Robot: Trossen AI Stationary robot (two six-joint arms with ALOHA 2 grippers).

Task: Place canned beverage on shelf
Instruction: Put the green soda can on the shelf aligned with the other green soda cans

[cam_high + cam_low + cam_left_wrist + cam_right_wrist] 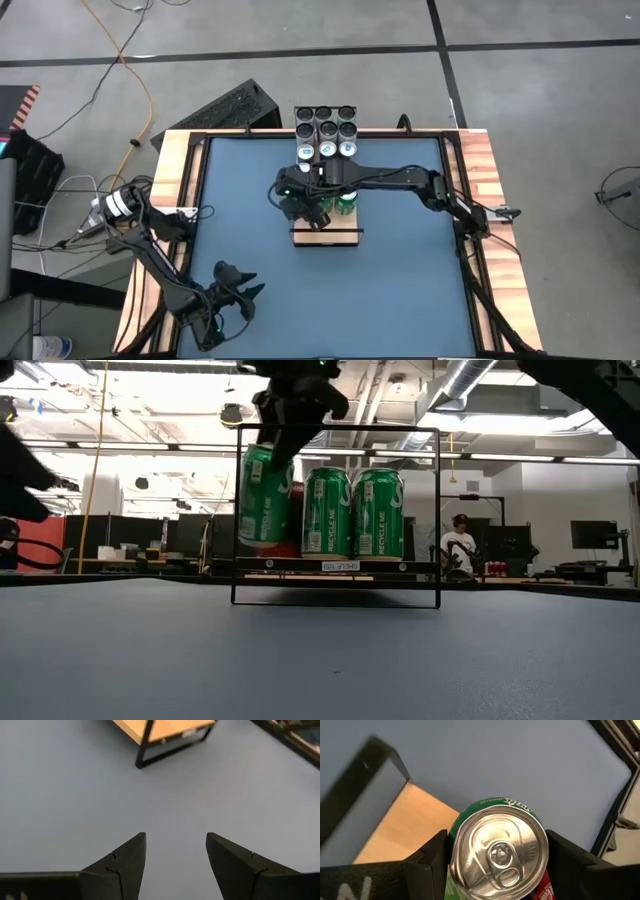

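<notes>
The shelf (325,238) is a pale wood plank with a black wire rail at each short end, standing mid-table. Two green cans (352,512) stand upright on it. My right gripper (495,840) is shut on a third green can (264,495) over the plank's left end (405,825), beside those two. A red can (546,890) shows just behind the held one. My left gripper (176,837) hangs open over bare blue table near the front left (240,283), well short of the shelf (160,727). My right gripper pinches the green can between its two fingers (432,862), one on each side of the wall just under the top rim (454,845). The fingers come from above, slanting down. The can is tilted, its base (262,545) close over the plank; whether it touches I cannot tell.
A dark tray of several cans (325,130) sits at the table's far edge behind the shelf. Pale wooden strips (170,190) edge the blue table. Open table lies in front of the shelf (330,650). A person (460,545) sits in the room beyond.
</notes>
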